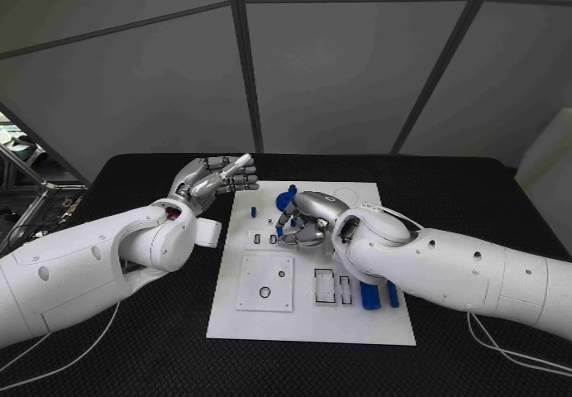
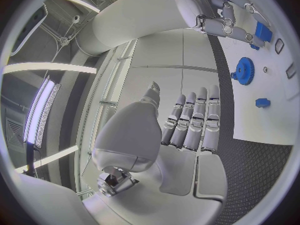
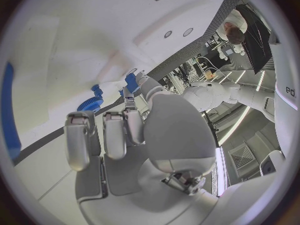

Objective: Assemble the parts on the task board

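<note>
R hand (image 1: 305,222) crowds blue gear (image 1: 286,198); board's (image 1: 312,324) near end free.

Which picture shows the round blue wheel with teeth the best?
The left wrist view: the round blue toothed plastic gear sits in the open on the flat white task board. In the head view the right robot hand partly hides the gear. The right wrist view shows only its edge.

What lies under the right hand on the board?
Under the right hand, the task board and a small blue part by its fingers show; anything directly beneath the palm is covered.
</note>
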You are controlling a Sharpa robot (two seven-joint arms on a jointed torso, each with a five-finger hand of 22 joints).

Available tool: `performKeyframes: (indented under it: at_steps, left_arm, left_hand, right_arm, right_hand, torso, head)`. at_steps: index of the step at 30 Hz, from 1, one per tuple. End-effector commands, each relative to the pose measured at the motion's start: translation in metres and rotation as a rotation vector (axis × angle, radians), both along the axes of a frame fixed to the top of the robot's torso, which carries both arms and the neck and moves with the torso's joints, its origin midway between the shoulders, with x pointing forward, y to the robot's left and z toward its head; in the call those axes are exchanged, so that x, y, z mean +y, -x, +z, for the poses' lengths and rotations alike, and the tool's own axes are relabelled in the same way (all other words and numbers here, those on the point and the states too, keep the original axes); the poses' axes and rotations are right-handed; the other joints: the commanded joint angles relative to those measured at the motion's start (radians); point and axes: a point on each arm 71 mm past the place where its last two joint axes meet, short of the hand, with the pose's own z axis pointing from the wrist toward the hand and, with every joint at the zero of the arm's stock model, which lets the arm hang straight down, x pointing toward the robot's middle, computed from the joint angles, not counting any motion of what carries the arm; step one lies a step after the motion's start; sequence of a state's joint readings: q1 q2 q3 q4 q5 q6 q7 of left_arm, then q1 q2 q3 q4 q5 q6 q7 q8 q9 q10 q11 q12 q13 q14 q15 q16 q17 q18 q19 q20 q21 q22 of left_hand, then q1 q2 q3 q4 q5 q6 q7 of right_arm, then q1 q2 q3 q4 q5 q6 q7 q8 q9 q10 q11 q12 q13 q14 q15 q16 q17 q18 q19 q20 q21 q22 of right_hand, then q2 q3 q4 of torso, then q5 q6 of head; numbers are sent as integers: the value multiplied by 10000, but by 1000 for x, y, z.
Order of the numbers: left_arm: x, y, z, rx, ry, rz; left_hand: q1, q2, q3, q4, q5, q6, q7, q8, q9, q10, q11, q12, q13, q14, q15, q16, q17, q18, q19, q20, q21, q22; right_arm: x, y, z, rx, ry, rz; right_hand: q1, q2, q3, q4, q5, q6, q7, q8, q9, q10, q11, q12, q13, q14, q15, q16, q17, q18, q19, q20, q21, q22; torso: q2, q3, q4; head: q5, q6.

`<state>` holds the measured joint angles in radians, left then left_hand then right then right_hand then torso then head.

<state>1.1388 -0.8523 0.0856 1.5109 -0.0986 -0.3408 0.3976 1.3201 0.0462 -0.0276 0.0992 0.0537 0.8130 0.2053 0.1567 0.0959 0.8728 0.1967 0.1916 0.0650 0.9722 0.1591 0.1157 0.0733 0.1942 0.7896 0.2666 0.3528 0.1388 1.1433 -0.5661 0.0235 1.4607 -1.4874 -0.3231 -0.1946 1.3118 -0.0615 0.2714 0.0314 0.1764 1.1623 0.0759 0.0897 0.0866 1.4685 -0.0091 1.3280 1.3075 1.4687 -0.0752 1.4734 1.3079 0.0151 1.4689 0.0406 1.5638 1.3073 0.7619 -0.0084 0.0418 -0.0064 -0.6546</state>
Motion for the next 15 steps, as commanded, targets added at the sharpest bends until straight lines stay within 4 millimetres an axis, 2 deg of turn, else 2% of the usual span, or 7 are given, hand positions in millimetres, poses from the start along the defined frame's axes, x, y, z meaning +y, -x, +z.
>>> performKeyframes:
  at_steps: [1, 15]
  left_arm:
    - [-2, 0, 1, -63, 30, -152]
    - [-2, 0, 1, -38, 28, -170]
  left_hand:
    - [46, -3, -19, -43, 41, 63, 264, -63, 13, 66, -13, -40, -10, -15, 39, -47, -10, -140, 69, -3, 23, -15]
    - [46, -3, -19, -43, 41, 63, 264, -63, 13, 66, -13, -40, -10, -15, 39, -47, -10, -140, 69, -3, 23, -15]
  right_arm:
    - [2, -1, -1, -147, 446, -51]
    - [5, -1, -6, -42, 786, -9]
  right_hand:
    - [-58, 21, 41, -23, 75, 176, -131, 23, 98, 47, -63, -9, 564, 628, -56, -10, 749, -125, 956, -73, 17, 2535]
    - [-125, -52, 16, -66, 99, 151, -120, -35, 92, 23, -58, -46, 539, 620, -53, -28, 722, -116, 934, -73, -2, 2500]
  torso:
    - [-2, 0, -9]
    - [-4, 2, 1]
  head:
    - [10, -23]
    - [-15, -86]
